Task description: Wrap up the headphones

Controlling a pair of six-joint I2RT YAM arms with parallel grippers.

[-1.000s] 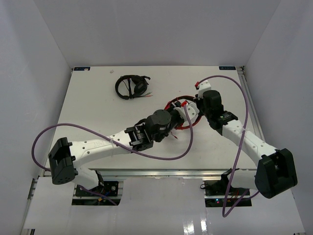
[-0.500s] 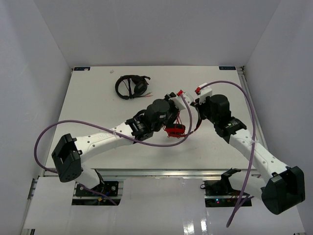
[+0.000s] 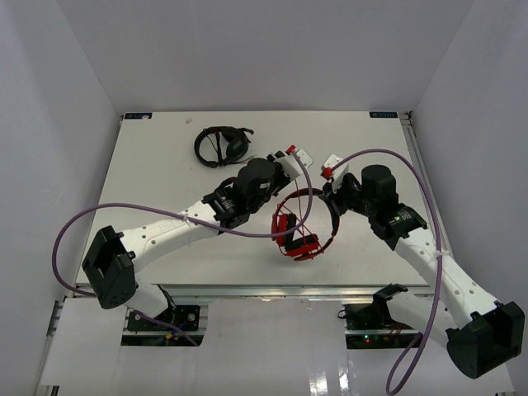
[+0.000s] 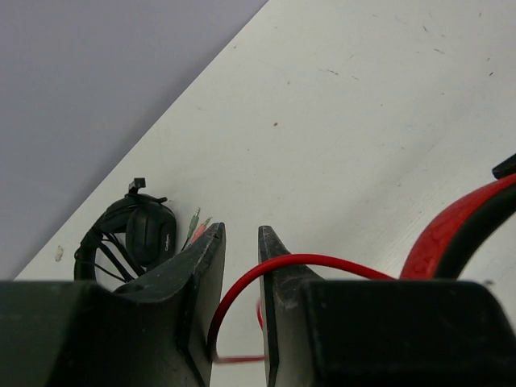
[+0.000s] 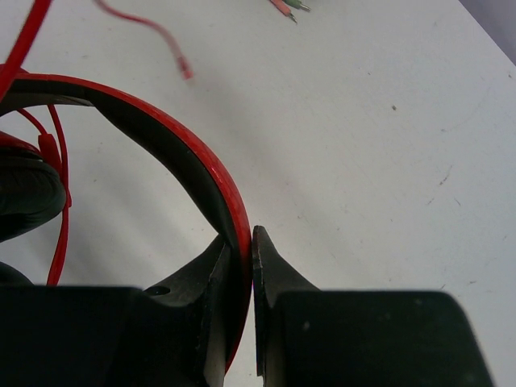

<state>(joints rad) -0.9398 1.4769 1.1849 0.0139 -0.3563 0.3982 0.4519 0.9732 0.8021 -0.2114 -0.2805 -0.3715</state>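
Looks like the winding step, early on: much of the cable loose, none plainly laid round the headband yet. Judged so from the slack alone.

Headphones between the two arms, over the near middle of the table, headband arched up toward the right gripper, cups hanging at the near end. Cannot tell whether the cups touch the table. Well apart from the black set at the far left.

Right side: clamped hard on the headband, jaws tight on both faces of the red strip, no gap to see. Reaches in from the near right corner, elbow out, wrist turned left toward the middle.

Left side: left gripper part open, with the cable looping in between the jaws and running down into the narrow slot. Seems loose there, low in the slot, though hidden at the very root. Stretches diagonally from the near left corner, wrist just beyond the headband, tips pointing to the far side.

Next, probably: hold the right grip firm as an anchor, carry the cable round the headband or cups with the left, under light tension. Calls for care not to snag on the right gripper or let the thin cord slip out of the slot.
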